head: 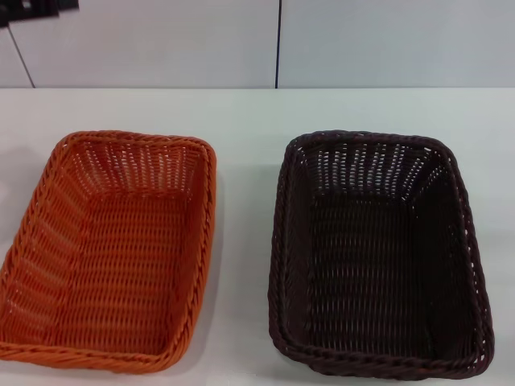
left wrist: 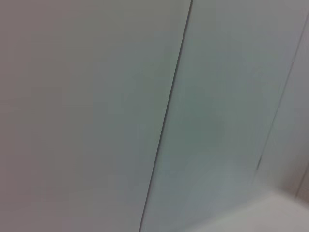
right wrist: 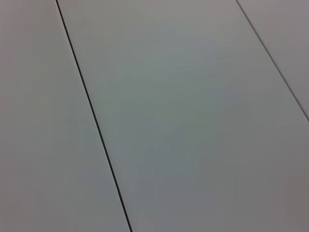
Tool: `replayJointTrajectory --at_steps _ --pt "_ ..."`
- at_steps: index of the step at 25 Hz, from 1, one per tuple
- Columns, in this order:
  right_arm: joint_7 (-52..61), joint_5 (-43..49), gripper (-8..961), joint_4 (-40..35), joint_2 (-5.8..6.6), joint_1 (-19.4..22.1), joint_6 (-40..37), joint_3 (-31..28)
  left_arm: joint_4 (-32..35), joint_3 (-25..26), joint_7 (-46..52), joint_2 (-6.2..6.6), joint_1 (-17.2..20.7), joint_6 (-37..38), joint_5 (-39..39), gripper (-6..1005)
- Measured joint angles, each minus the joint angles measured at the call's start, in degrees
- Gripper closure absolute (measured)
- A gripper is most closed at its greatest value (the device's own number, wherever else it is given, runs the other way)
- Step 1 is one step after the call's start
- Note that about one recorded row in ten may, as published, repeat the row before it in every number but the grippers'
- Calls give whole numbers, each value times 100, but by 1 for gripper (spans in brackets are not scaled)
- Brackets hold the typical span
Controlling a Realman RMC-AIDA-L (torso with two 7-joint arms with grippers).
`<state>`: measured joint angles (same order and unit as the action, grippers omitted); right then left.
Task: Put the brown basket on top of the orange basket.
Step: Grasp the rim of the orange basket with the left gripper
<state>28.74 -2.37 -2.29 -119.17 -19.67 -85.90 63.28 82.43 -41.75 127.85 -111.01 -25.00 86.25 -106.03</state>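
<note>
Nearest the head camera are two baskets, one of each colour, lying flat and upright on a white table [head: 241, 112]. One orange basket [head: 48, 241] sits on the robot's left and one brown basket [head: 459, 241] on its right, side by side and apart, with a bare strip of table between them. Both are rectangular woven trays with braided rims and openwork sides. Behind the table stands a pale panelled wall [head: 161, 40] with one dark vertical seam. A dark piece of the left arm or gripper appears in the top-left corner of this view.

From the left wrist camera, only wall panels with two dark seams show, plus a pale corner of a surface; no basket appears.

From the right wrist camera, only panels with two dark seams show, no basket or fingers. With neither gripper's fingers visible anywhere, I cannot tell whether either is released or clenched.
</note>
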Motion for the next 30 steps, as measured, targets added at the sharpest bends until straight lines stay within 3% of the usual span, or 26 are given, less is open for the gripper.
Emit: replayJointTrajectory --at_steps 7,15,19,24,30 --pt "0 0 384 -17 1 -34 143 0 289 10 809 -87 -277 630 -1708 188" --pt "0 0 385 -43 6 -37 175 0 445 -11 1103 -115 -394 1348 -2770 193" --pt "0 0 385 -43 8 -35 214 0 394 -16 1116 -216 -422 1532 -3361 196" --pt "0 0 385 -43 11 -21 241 -3 121 -9 1071 -303 -396 1495 -3577 199" --pt "0 0 385 -43 17 -34 255 -11 -257 -9 1061 -317 -381 1251 -3634 203"
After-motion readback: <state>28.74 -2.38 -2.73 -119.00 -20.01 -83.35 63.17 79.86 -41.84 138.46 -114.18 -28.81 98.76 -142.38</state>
